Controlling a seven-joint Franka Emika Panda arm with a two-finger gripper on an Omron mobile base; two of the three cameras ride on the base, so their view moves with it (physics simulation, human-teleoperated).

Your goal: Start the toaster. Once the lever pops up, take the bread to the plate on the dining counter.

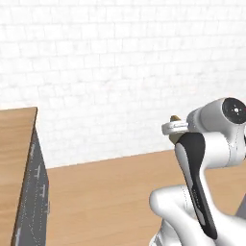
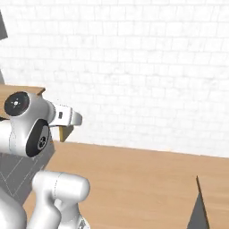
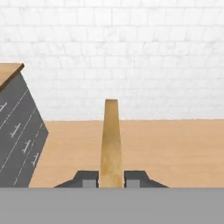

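the gripper point(image 3: 111, 179) is clenched on the bread point(image 3: 110, 144), which stands edge-on at lower centre of the hand view; a wooden-topped grey cabinet point(image 3: 17, 131) sits at left.

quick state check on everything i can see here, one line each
bread: held edge-on between the tool's fingertips, clear of any surface
tool: shut on the bread
cabinet drawers: closed
wooden counter: bare where visible, no plate in sight
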